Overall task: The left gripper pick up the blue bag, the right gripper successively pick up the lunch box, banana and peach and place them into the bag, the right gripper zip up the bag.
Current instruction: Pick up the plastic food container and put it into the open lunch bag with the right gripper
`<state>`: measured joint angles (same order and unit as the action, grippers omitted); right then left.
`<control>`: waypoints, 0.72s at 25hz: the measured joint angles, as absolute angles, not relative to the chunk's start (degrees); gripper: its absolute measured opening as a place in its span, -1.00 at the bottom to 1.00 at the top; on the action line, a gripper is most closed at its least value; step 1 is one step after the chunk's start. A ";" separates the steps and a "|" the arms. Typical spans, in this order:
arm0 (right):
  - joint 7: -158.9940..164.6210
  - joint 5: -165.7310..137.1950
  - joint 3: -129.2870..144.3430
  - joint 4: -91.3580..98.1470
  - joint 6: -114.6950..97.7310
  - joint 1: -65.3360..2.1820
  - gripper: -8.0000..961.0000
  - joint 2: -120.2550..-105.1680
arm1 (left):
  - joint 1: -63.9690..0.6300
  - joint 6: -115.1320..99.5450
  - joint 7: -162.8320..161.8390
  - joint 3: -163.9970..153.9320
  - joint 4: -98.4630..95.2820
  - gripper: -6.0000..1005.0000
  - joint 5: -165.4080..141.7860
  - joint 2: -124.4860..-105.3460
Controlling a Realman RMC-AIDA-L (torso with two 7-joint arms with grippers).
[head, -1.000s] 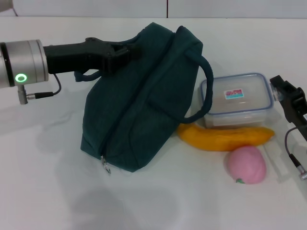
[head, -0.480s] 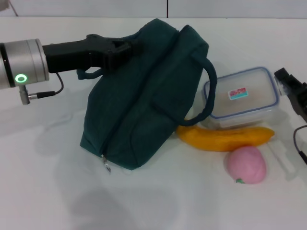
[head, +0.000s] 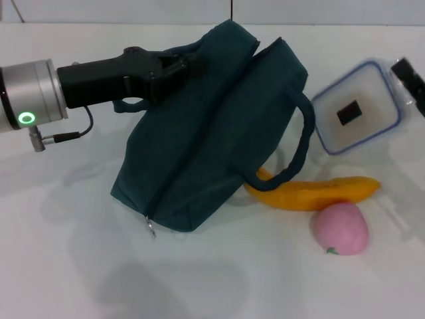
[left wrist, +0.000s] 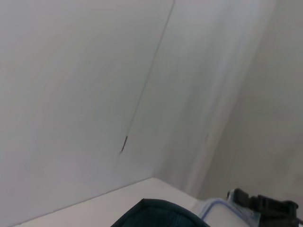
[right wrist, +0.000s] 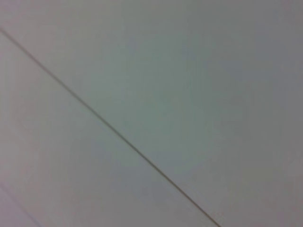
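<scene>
The blue bag is a dark teal fabric bag, tilted up on the white table, with its zipper pull hanging at the low front corner. My left gripper reaches in from the left and is shut on the handle at the bag's upper edge. The lunch box hangs tilted in the air at the right, its lid facing the head camera, held at its far edge by my right gripper. The banana lies on the table beside the bag. The peach sits just in front of the banana.
One bag handle loops down over the banana's near end. In the left wrist view the bag's top, the lunch box rim and the right gripper show low against a pale wall. The right wrist view shows only wall.
The lunch box has left the table, risen to the right and tipped onto its edge. The left gripper has pulled the bag's top higher and slightly rightward.
</scene>
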<state>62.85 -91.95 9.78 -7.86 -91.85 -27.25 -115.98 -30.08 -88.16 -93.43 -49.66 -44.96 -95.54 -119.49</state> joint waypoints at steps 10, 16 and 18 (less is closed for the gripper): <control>65.87 -90.33 8.00 -2.76 -103.47 -33.59 -0.75 -115.57 | -30.00 -88.00 -92.59 -49.64 -42.85 -0.90 -95.16 -119.53; 71.82 -90.18 9.71 -0.19 -105.70 -42.71 -0.74 -115.63 | -30.22 -87.95 -92.50 -49.66 -42.35 -0.90 -95.11 -119.54; 72.14 -90.36 11.88 -0.27 -104.09 -44.18 -0.74 -115.78 | -30.50 -87.74 -92.15 -49.54 -41.81 -0.90 -95.09 -119.55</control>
